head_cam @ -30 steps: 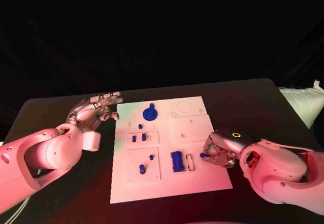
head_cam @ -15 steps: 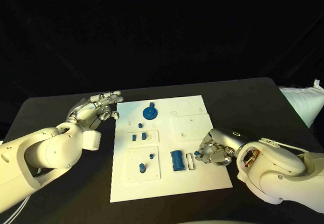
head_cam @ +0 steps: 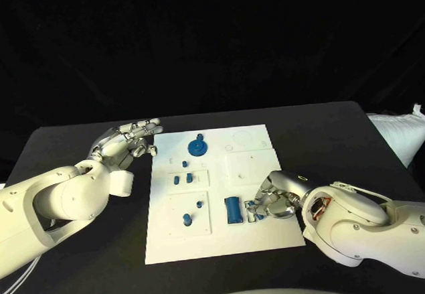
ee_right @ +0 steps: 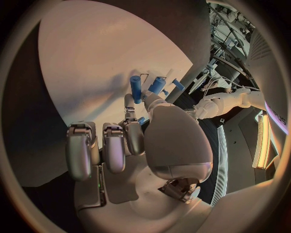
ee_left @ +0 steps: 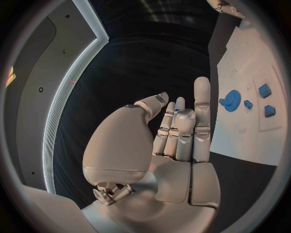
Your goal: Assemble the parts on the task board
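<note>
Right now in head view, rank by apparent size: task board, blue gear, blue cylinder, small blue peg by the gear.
1. Task board
2. Blue cylinder
3. Blue gear
4. Small peg

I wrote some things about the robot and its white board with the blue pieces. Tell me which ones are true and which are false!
1. The left hand is holding a blue piece. False: it holds nothing, fingers apart, beside the task board.
2. The right hand is over the board's right edge. True.
3. A round blue gear-like part sits near the board's far end. True.
4. The table is white. False: it is black; the board is white.
</note>
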You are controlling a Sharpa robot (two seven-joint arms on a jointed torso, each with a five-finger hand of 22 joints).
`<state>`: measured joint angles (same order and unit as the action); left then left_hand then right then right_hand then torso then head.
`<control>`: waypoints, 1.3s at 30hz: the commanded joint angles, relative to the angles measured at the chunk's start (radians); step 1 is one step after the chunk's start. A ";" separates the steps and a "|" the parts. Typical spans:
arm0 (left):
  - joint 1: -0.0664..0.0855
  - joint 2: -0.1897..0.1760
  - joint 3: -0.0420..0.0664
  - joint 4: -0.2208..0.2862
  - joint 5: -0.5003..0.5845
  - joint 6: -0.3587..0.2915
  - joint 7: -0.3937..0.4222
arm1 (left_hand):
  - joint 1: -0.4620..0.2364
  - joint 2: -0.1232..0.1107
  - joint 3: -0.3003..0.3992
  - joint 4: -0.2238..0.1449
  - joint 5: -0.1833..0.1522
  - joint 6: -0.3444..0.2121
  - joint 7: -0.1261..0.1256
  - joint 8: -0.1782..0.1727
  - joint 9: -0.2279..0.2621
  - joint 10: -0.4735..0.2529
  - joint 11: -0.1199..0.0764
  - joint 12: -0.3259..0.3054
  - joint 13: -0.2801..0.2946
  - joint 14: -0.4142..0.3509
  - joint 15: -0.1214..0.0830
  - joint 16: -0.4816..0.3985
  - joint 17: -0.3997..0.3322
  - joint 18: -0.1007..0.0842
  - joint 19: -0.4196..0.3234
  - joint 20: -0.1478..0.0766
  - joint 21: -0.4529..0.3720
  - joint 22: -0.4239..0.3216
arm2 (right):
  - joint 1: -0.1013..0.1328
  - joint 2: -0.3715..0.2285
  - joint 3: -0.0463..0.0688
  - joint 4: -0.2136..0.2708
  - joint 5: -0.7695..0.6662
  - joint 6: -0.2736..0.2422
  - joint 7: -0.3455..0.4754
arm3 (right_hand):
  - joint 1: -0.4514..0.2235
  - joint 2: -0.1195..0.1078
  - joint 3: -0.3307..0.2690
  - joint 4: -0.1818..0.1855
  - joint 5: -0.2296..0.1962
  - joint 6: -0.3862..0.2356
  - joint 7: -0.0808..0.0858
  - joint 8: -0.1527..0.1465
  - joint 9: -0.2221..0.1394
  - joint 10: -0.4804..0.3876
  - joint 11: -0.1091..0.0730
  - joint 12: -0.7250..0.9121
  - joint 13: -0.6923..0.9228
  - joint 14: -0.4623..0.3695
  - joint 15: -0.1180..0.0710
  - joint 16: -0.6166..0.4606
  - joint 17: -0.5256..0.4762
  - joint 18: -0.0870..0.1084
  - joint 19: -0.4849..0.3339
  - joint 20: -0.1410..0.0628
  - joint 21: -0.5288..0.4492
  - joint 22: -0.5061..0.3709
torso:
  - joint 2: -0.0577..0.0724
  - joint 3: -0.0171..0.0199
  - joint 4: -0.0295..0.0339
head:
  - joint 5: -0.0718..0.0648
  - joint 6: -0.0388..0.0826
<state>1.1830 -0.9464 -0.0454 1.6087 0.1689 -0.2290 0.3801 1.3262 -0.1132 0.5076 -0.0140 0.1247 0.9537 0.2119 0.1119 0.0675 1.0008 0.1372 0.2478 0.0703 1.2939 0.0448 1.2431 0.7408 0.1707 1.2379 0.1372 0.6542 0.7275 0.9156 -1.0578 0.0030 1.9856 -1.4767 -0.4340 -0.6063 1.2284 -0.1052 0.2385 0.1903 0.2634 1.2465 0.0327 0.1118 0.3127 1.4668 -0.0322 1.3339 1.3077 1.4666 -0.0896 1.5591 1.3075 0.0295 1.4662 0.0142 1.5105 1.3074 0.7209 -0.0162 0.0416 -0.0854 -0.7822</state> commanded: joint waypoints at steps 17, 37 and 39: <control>0.000 0.002 0.001 0.006 -0.050 0.044 -0.009 | 0.003 -0.002 0.001 -0.016 0.001 -0.011 0.000 0.008 0.001 -0.016 0.000 0.012 -0.001 -0.012 -0.003 0.002 -0.010 0.012 -0.012 -0.001 -0.005 -0.001 | -0.001 0.023 0.000 -0.025 0.024 0.057 -0.007 | -0.026 0.014 -0.035 0.009 -0.004 0.028 -0.010 0.031 0.025 0.061 -0.017 0.038 0.170 0.102 -0.018 0.005 0.253 -0.013 0.078 -0.012 0.008 0.208 | 0.000 0.0004 -0.0005 | 0.006 -0.004; 0.000 0.001 0.001 0.007 -0.051 0.046 -0.010 | 0.003 -0.002 0.001 -0.016 0.001 -0.011 0.001 0.009 0.001 -0.017 0.000 0.013 -0.001 -0.012 -0.002 0.003 -0.010 0.012 -0.012 -0.001 -0.005 -0.001 | -0.002 0.028 0.000 -0.029 0.009 0.093 -0.007 | -0.052 0.028 -0.070 0.026 -0.034 0.032 -0.019 0.061 0.054 0.069 -0.024 0.065 0.184 0.104 -0.025 0.012 0.263 -0.016 0.084 -0.019 0.019 0.219 | -0.001 0.0003 -0.0004 | 0.008 -0.005; 0.000 0.001 0.001 0.007 -0.051 0.045 -0.010 | 0.003 -0.002 0.001 -0.016 0.001 -0.011 0.001 0.009 0.001 -0.017 0.000 0.013 -0.001 -0.012 -0.002 0.003 -0.010 0.012 -0.012 -0.001 -0.005 -0.001 | -0.002 0.029 0.000 -0.028 0.008 0.094 -0.006 | -0.056 0.028 -0.075 0.029 -0.034 0.032 -0.019 0.064 0.057 0.070 -0.024 0.068 0.186 0.104 -0.025 0.012 0.263 -0.017 0.085 -0.019 0.022 0.223 | -0.001 0.0001 -0.0004 | 0.008 -0.005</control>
<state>1.1830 -0.9463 -0.0454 1.6129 0.1241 -0.2030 0.3671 1.3262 -0.1132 0.5089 -0.0235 0.1247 0.9500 0.2155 0.1153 0.0675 0.9933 0.1374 0.2589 0.0703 1.2902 0.0411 1.2431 0.7317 0.1709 1.2307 0.1372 0.6542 0.7275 0.9169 -1.0318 0.0048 1.9566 -1.4579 -0.3768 -0.6082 1.1816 -0.0789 0.1682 0.2195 0.2343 1.2812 0.0122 0.1739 0.3696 1.4642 -0.0494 1.3960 1.3077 1.4628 -0.1076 1.5674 1.3080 0.0293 1.4662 -0.0001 1.5290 1.3079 0.7204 -0.0157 0.0411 -0.0776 -0.7865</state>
